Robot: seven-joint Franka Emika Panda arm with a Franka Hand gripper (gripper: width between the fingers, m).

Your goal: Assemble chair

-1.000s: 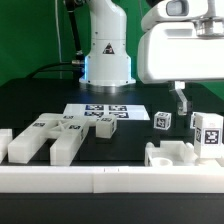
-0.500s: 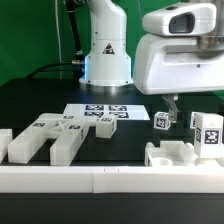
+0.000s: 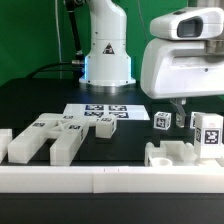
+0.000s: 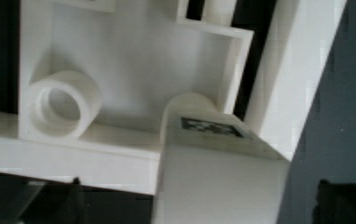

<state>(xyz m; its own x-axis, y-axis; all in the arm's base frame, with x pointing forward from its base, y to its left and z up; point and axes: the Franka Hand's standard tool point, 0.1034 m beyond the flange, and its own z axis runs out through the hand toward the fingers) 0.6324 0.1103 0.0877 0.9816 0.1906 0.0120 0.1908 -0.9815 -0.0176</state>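
Gripper (image 3: 180, 114) hangs at upper right of ext. view: big white housing w/ one dark finger showing under it, just beside the small tagged cube (image 3: 162, 121) and above the black table (image 3: 30, 105). The jaws stand wide apart and don't hold anything.

Chair parts lie loose on the table. Flat tagged pieces (image 3: 45, 135) are at lower left, side by side. Tagged block (image 3: 209, 130) is upright at the right edge. Notched white part (image 3: 172, 153) is at lower right, just behind the border rail (image 3: 100, 178). Marker board (image 3: 103, 113) lies flat mid-frame, in front of the robot base (image 3: 105, 50).

Wrist view is a blurry close-up: white chair panel (image 4: 139, 60) w/ a round ring (image 4: 54, 105), and a tagged bar (image 4: 210, 170) standing upright by it.
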